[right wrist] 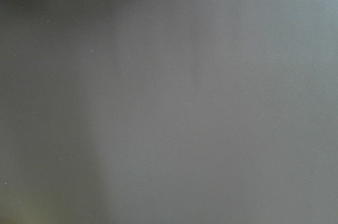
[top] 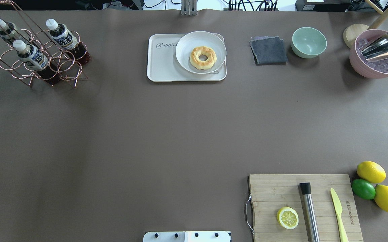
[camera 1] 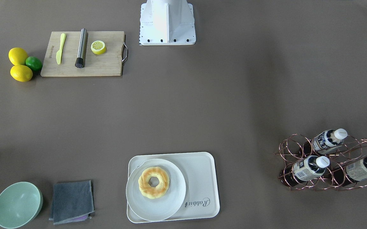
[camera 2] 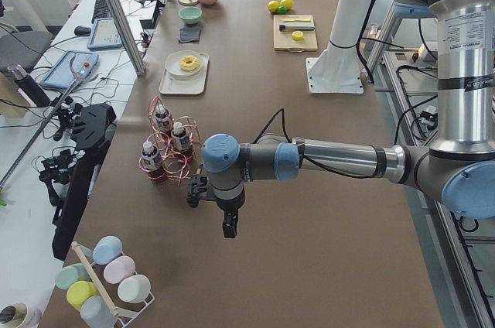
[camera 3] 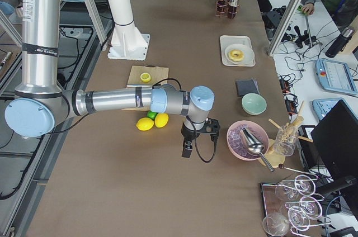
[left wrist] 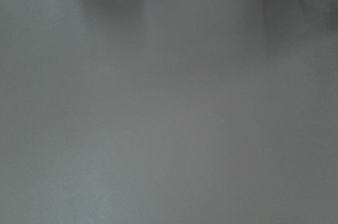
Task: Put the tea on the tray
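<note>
Three tea bottles (top: 30, 54) lie tilted in a copper wire rack (top: 62, 69) at the table's far left corner; they also show in the front view (camera 1: 309, 167). The white tray (top: 162, 64) with "Rabbit" script sits at the far middle, also in the front view (camera 1: 199, 171). A round white plate (top: 187, 43) with a doughnut (top: 203, 57) covers its right part. My left gripper (camera 2: 230, 229) hangs near the rack, seen only in the left side view. My right gripper (camera 3: 187, 150) hangs near the pink bowl, seen in the right side view and at the top edge of the left side view. I cannot tell if either is open. Both wrist views show bare table.
A wooden cutting board (top: 281, 188) at the near right carries a lemon half (top: 287, 217), a metal muddler (top: 309, 210) and a yellow knife (top: 338, 213). Two lemons and a lime (top: 363, 189) lie beside it. A grey cloth (top: 268, 50), a green bowl (top: 309, 42) and a pink ice bowl (top: 379, 57) stand far right.
</note>
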Robot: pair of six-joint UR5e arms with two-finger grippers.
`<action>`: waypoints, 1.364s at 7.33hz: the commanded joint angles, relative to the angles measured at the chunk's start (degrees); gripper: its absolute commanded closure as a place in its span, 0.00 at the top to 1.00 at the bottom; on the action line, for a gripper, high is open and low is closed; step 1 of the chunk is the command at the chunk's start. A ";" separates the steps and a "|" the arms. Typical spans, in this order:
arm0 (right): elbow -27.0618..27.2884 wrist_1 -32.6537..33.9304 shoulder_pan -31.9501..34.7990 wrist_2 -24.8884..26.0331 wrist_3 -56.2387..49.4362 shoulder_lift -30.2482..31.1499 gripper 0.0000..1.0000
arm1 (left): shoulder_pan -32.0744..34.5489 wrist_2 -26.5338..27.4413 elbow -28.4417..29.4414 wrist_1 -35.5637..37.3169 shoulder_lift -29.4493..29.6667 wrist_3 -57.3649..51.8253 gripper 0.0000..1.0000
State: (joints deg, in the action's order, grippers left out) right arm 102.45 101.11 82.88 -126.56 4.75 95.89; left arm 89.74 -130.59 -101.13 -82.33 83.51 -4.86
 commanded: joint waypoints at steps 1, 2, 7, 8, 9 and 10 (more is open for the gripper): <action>0.11 -0.04 -0.09 0.00 0.00 0.00 1.00 | 0.09 0.16 -0.99 0.06 -0.27 0.29 0.99; 0.11 -0.04 -0.09 0.00 0.00 0.00 1.00 | 0.09 0.07 -1.09 0.06 -0.28 0.03 0.99; 0.11 0.05 -0.09 -0.09 -0.17 -0.88 1.00 | 0.09 0.51 -2.85 0.15 1.04 0.64 0.99; 0.03 0.05 -0.09 0.00 -0.26 -0.88 1.00 | 0.44 0.34 -2.76 0.06 1.04 0.73 0.99; 0.11 0.05 0.00 0.09 -0.26 -0.80 1.00 | 0.61 0.07 -3.11 -0.02 1.04 0.73 0.99; 0.11 0.05 0.00 0.00 -0.35 -0.88 1.00 | 0.70 0.33 -3.11 -0.37 2.70 0.73 0.99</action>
State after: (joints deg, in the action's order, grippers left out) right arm 102.55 101.16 82.83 -126.54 4.51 95.11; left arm 90.21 -130.34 -104.06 -82.31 84.58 -4.18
